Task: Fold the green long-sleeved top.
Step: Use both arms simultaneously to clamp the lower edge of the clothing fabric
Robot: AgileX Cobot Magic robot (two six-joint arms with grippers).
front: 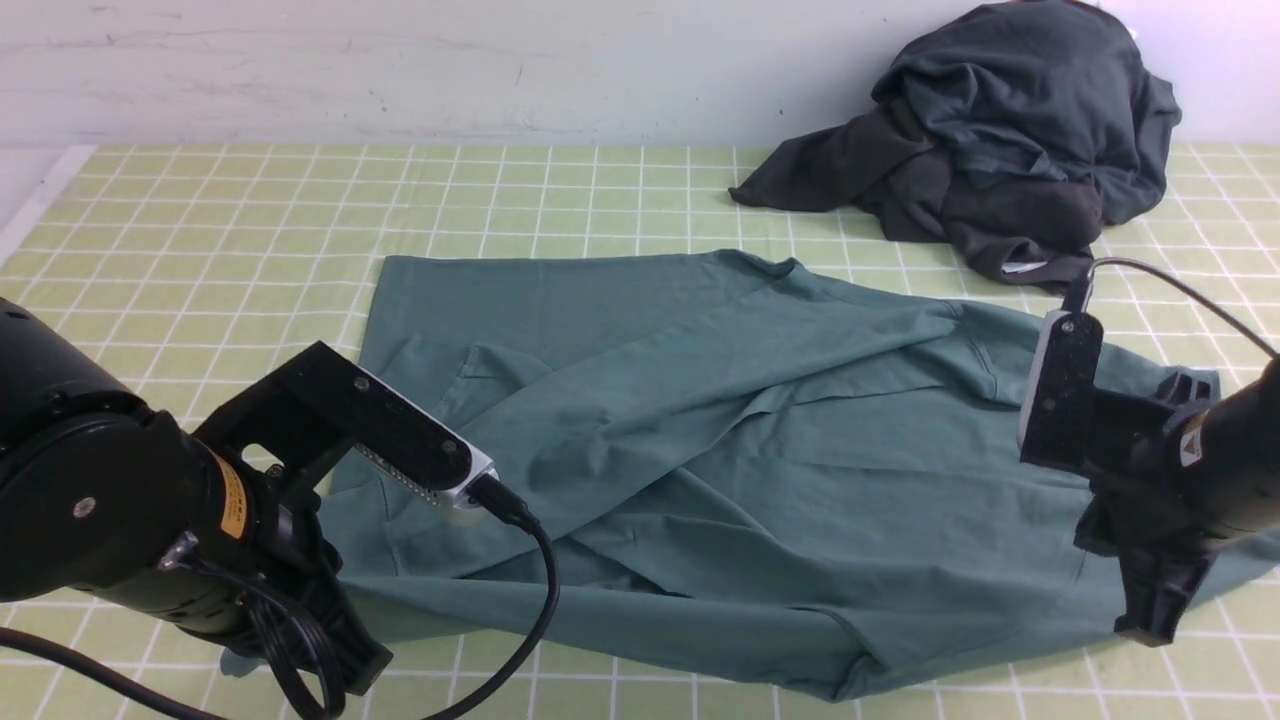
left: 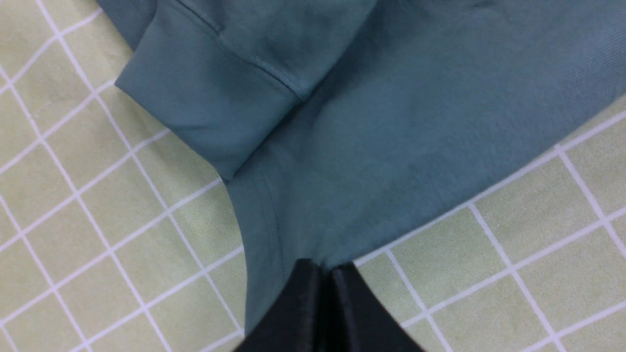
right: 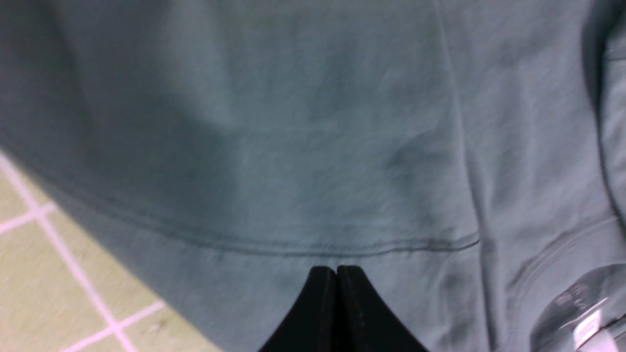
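Top: 1 green long-sleeved top (front: 700, 420) lies spread and creased across the middle of the front view, from centre left to the right edge, on the checked table cover (front: 200, 230).
Left claw: the left gripper (left: 325, 278) sits at the lower left of the front view, its tips pressed together and pinching the edge of the top beside a sleeve cuff (left: 205, 112).
Right claw: the right gripper (right: 336, 274) sits at the lower right of the front view, its tips pressed together and empty above the top's stitched hem.
Hidden: in the front view both arms cover their own fingertips, and the left arm covers the top's lower left corner.
Cut off: the top's right end runs behind the right arm.
Writing: a neck tag (right: 582, 313) on the top shows print, too blurred to read. A yellow sticker (front: 232, 500) on the left arm is too small to read.
Count: 2 arms, 2 claws, 1 green top, 1 dark heap of clothes (front: 1000, 150) at the upper right of the front view. How many garments the heap holds cannot be told.
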